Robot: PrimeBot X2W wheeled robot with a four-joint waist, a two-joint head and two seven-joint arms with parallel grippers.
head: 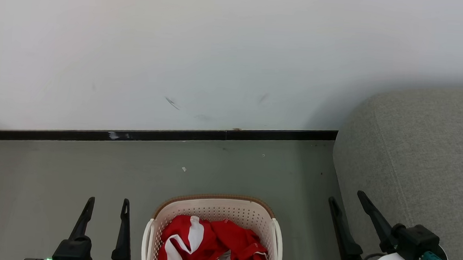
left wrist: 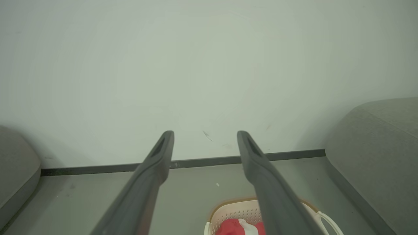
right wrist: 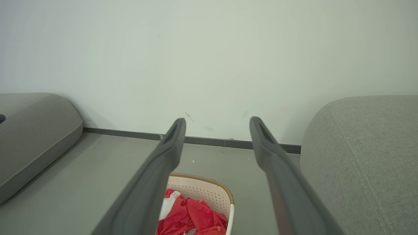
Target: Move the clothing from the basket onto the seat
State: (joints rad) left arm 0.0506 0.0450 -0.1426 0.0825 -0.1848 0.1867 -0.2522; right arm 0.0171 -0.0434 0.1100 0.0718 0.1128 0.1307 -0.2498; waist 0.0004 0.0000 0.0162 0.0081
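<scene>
The left gripper (head: 109,199) and right gripper (head: 346,196), fingers (head: 83,219) spread empty, flank the basket (head: 214,197) of red clothing (head: 215,243).

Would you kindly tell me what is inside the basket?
Crumpled red clothing with white panels lies in the basket; its bottom is covered, so anything beneath cannot be seen.

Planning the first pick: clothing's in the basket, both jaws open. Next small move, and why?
Probably swing the right gripper left and down over the clothing. Its jaws stand open and empty, the red fabric lies heaped in the basket to its left, and this arm is next to the sofa, so the carry should be short.
</scene>
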